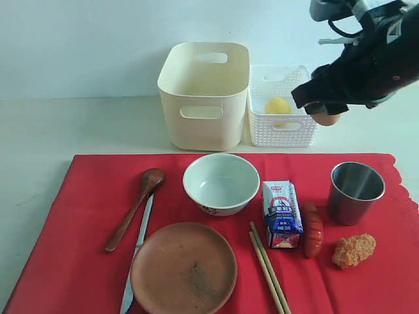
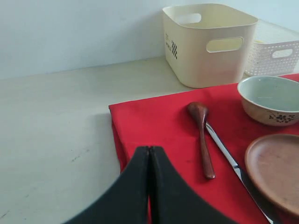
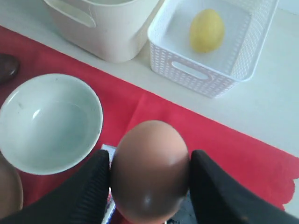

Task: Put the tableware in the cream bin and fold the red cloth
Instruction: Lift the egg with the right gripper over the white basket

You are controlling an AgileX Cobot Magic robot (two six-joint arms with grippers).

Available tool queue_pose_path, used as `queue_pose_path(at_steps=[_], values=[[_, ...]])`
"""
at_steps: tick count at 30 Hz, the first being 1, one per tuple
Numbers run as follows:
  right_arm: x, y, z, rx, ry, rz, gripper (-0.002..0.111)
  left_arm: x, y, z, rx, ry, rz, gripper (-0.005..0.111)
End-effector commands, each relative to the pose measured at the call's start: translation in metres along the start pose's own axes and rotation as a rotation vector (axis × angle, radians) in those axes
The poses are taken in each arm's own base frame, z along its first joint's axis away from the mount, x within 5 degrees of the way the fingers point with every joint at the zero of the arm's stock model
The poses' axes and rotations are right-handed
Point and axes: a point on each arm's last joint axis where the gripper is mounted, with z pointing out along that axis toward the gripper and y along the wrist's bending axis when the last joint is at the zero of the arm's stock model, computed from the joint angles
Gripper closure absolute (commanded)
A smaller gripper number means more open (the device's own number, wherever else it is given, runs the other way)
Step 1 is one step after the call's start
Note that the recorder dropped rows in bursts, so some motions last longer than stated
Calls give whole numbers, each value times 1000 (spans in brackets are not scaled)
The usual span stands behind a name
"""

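Across the foreground lies the red cloth (image 1: pixel 78 216). Beyond it at 12 o'clock stands the cream bin (image 1: pixel 204 124), with the perforated basket (image 1: pixel 288 134) at the bin's 3 o'clock holding a lemon (image 1: pixel 277 106). On the cloth rest the plate (image 1: pixel 183 268), bowl (image 1: pixel 221 183), steel cup (image 1: pixel 355 193), spoon (image 1: pixel 134 209), knife (image 1: pixel 139 248) and chopsticks (image 1: pixel 268 271), 5 to 8 o'clock from the right gripper (image 1: pixel 322 108), which is clamped on an egg (image 3: pixel 149 172). Over the cloth's edge hangs the left gripper (image 2: pixel 149 186), jaws together.

wall (image 1: pixel 78 46): plain pale | table (image 1: pixel 39 131): off-white, bare-topped | light: soft, even

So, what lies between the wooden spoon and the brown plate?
The silver knife lies on the red cloth between spoon and plate, clearest in the left wrist view.
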Motion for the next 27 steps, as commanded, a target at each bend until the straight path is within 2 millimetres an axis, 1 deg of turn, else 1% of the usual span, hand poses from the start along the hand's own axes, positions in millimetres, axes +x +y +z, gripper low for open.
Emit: queue_pose_path(at_steps=[1,5,8,13,18,24,27], values=[[-22,-2,22,1,-30,8,108,0,0,0,-5,-10,0,107],[-37,-8,49,10,-11,20,108,0,0,0,-5,-10,0,107],[-46,-19,69,26,-5,45,108,0,0,0,-5,-10,0,107],[-55,-42,105,53,13,90,108,0,0,0,-5,-10,0,107],[-65,-61,134,76,-3,119,108,0,0,0,-5,-10,0,107],[-80,-76,164,75,-27,127,108,0,0,0,-5,-10,0,107],[-87,-81,179,77,-39,129,108,0,0,0,-5,-10,0,107]])
